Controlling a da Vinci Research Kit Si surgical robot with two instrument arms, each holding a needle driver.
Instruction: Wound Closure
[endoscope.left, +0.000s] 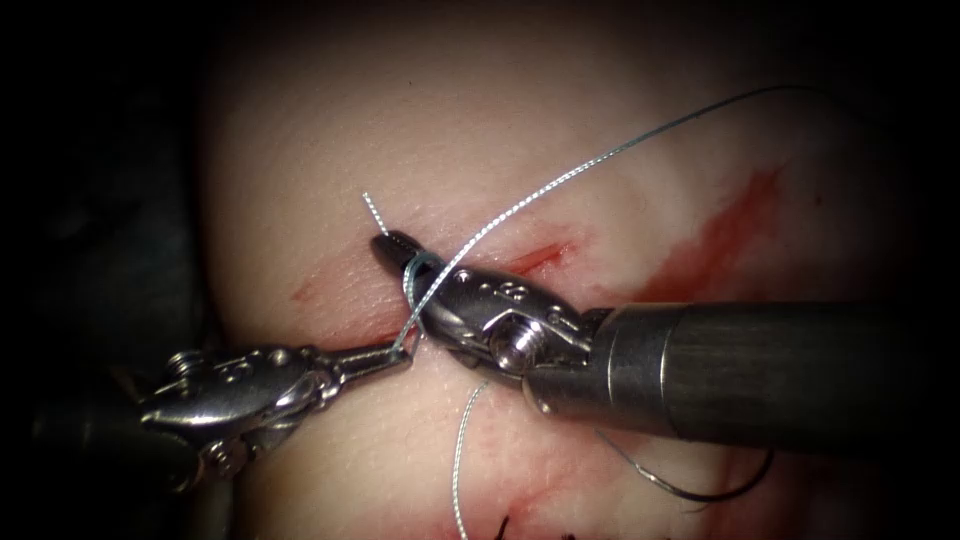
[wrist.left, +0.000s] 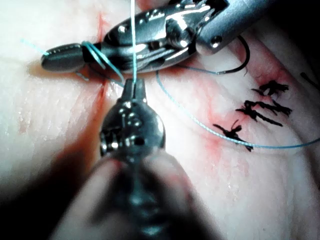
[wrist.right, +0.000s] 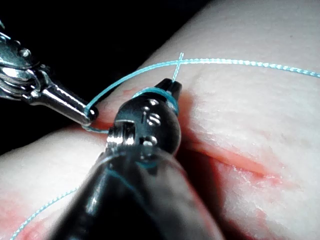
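Endoscope view: left tool (endoscope.left: 398, 349), at seven o'clock, pinches the thread (endoscope.left: 560, 182) beside the cut (endoscope.left: 540, 258).
Farther in, right tool (endoscope.left: 390, 243), loops around its closed jaws, grips the short tail; needle (endoscope.left: 700, 490) lies loose at five o'clock. Uneven tension could slip the loops.

Darkness (endoscope.left: 90, 150) surrounds the lit area on every side; strong light falls at the centre and fades toward the edges.
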